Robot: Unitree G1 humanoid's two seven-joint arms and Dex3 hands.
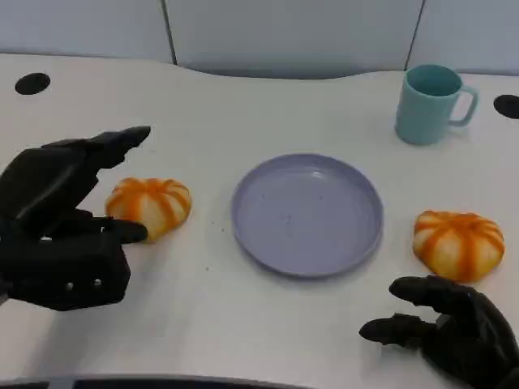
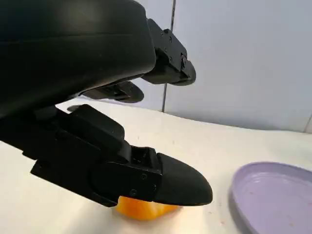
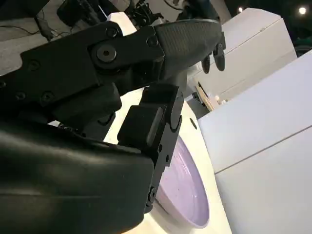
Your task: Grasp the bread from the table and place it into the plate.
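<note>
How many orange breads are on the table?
2. One bread lies left of the purple plate, right beside the left hand. The other bread lies right of the plate, just beyond the right hand. None looks hidden.

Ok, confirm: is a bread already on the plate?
No, the plate is bare; one bread sits left of it, another bread right.

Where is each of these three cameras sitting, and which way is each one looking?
Head view: high on the robot, looking down at the table, plate, two breads, cup; both hands show.
Left wrist view: behind the left hand, facing the left bread.
Right wrist view: behind the right hand, tilted sideways.
All three share the plate.
</note>
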